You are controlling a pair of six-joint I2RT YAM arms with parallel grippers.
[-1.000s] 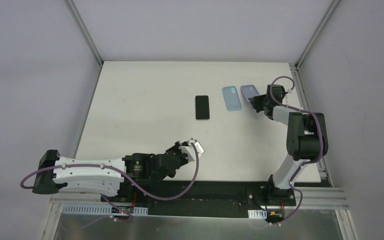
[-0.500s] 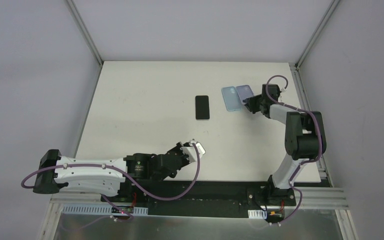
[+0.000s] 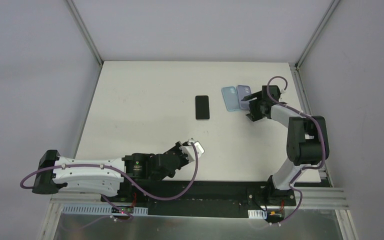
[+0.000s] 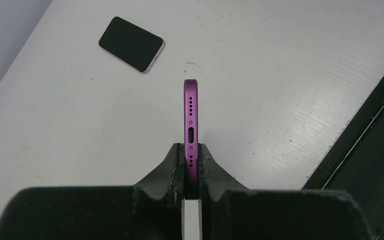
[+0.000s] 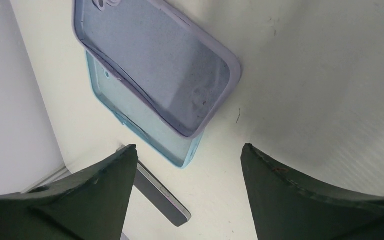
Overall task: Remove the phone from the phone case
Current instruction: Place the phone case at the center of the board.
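Observation:
My left gripper point(image 3: 194, 148) point(image 4: 190, 148) hovers near the table's front edge. It is shut on a purple phone point(image 4: 190, 112), held edge-on with its port end toward the camera. An empty lavender phone case point(image 3: 243, 93) point(image 5: 155, 57) lies open side up at the back right, partly overlapping a light blue case point(image 3: 229, 98) point(image 5: 147, 127). Just beside the lavender case, my right gripper point(image 3: 250, 107) point(image 5: 190, 167) stands open, with only bare table between its fingers.
A black phone point(image 3: 202, 107) point(image 4: 131, 44) lies flat in the middle of the white table point(image 3: 145, 105); its edge point(image 5: 162, 197) shows by my right gripper's left finger. The table's dark front edge point(image 4: 360, 145) runs close on my left gripper's right.
My right gripper has carried the lavender case leftward, opened and let it go; the case now rests partly on the blue case. The left arm and its phone have not moved.

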